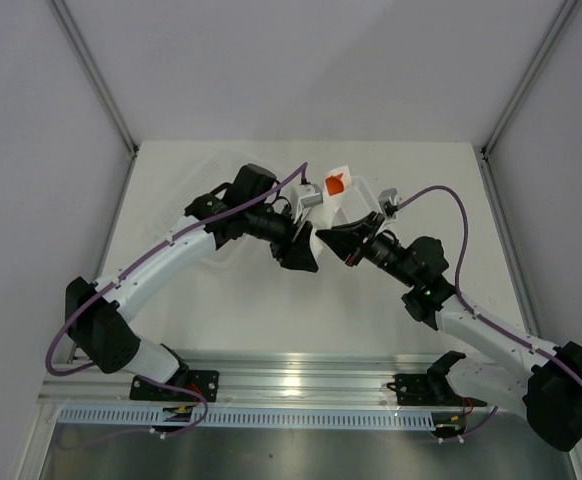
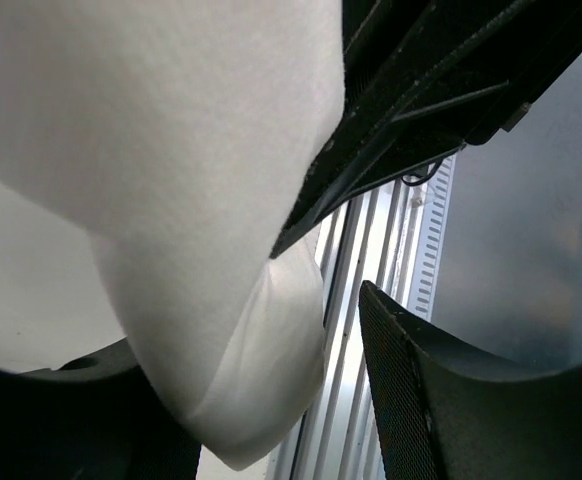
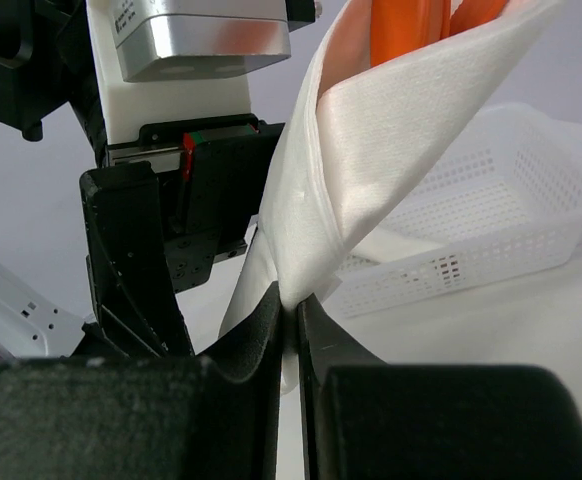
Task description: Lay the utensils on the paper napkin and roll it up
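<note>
Tabletop (image 1: 271,320), flat matt white, carries the white-shelled left arm (image 1: 171,255) and right arm (image 1: 491,335), which meet over its middle. Beyond them sits a shallow white perforated plastic basket (image 3: 491,200), rectangular with rounded corners. Between the arms the soft, fibrous white paper napkin (image 3: 371,180) is held upright, wrapped into a loose cone, with the glossy orange-red plastic utensils (image 3: 401,30) poking out of its wide top. The right gripper (image 3: 293,310) has its black jaws pinched tight on the cone's narrow lower end. The left gripper (image 2: 276,400) stands part open, the napkin's rounded fold hanging unclamped between its textured black fingers (image 2: 451,400)
</note>
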`<action>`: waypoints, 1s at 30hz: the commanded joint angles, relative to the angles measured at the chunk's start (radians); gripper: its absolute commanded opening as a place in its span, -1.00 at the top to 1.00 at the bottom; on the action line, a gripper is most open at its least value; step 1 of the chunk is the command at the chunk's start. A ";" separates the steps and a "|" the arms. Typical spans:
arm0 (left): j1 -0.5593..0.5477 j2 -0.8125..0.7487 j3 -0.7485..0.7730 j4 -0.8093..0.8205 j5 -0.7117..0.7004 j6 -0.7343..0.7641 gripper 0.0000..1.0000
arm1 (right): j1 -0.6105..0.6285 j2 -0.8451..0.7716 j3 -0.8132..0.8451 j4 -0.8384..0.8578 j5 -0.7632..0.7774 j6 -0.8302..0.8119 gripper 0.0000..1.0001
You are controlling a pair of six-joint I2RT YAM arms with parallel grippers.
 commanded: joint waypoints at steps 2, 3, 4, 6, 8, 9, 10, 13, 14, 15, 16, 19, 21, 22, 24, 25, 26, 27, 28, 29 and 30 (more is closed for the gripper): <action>0.017 -0.020 0.068 0.028 -0.019 0.031 -0.20 | -0.006 0.018 0.078 0.011 -0.024 -0.065 1.00; 0.020 -0.023 0.073 0.028 -0.023 0.032 -0.20 | -0.008 0.022 0.080 0.014 -0.024 -0.068 1.00; 0.023 -0.025 0.074 0.028 -0.021 0.036 -0.19 | -0.012 0.024 0.081 0.016 -0.029 -0.066 1.00; 0.031 -0.026 0.077 0.023 -0.021 0.040 -0.18 | -0.014 0.031 0.081 0.026 -0.039 -0.063 1.00; 0.035 -0.028 0.076 0.023 -0.021 0.039 -0.17 | -0.018 0.037 0.081 0.038 -0.045 -0.057 1.00; 0.040 -0.028 0.079 0.021 -0.023 0.037 -0.16 | -0.018 0.041 0.083 0.042 -0.047 -0.053 1.00; 0.043 -0.032 0.079 0.021 -0.023 0.037 -0.16 | -0.018 0.044 0.081 0.046 -0.052 -0.053 1.00; 0.052 -0.034 0.085 0.020 -0.029 0.043 -0.18 | -0.027 0.050 0.084 0.045 -0.058 -0.054 1.00; 0.057 -0.035 0.089 0.020 -0.029 0.043 -0.19 | -0.034 0.050 0.084 0.040 -0.061 -0.057 1.00; 0.066 -0.037 0.091 0.018 -0.032 0.043 -0.22 | -0.037 0.051 0.086 0.037 -0.065 -0.059 1.00; 0.071 -0.035 0.096 0.015 -0.036 0.048 -0.23 | -0.040 0.051 0.086 0.032 -0.067 -0.063 1.00; 0.086 -0.043 0.114 0.002 -0.058 0.080 -0.38 | -0.049 0.056 0.097 -0.003 -0.078 -0.085 1.00; 0.094 -0.049 0.129 -0.023 -0.075 0.121 -0.43 | -0.052 0.057 0.112 -0.046 -0.105 -0.125 1.00; 0.095 -0.051 0.140 -0.031 -0.081 0.131 -0.43 | -0.052 0.057 0.117 -0.056 -0.113 -0.135 1.00; 0.104 -0.055 0.164 -0.041 -0.093 0.151 -0.43 | -0.054 0.054 0.124 -0.075 -0.143 -0.169 1.00; 0.107 -0.058 0.169 -0.057 -0.093 0.163 -0.43 | -0.055 0.051 0.126 -0.087 -0.151 -0.180 1.00; 0.112 -0.058 0.178 -0.066 -0.092 0.169 -0.43 | -0.055 0.047 0.129 -0.093 -0.162 -0.206 1.00; 0.126 -0.063 0.204 -0.075 -0.069 0.181 -0.43 | -0.055 0.039 0.133 -0.101 -0.176 -0.220 1.00; 0.134 -0.066 0.215 -0.093 -0.053 0.190 -0.42 | -0.057 0.036 0.137 -0.121 -0.182 -0.249 1.00; 0.140 -0.069 0.223 -0.103 -0.041 0.198 -0.42 | -0.058 0.033 0.141 -0.132 -0.190 -0.249 1.00; 0.149 -0.072 0.255 -0.107 -0.038 0.206 -0.42 | -0.060 0.033 0.150 -0.139 -0.202 -0.278 1.00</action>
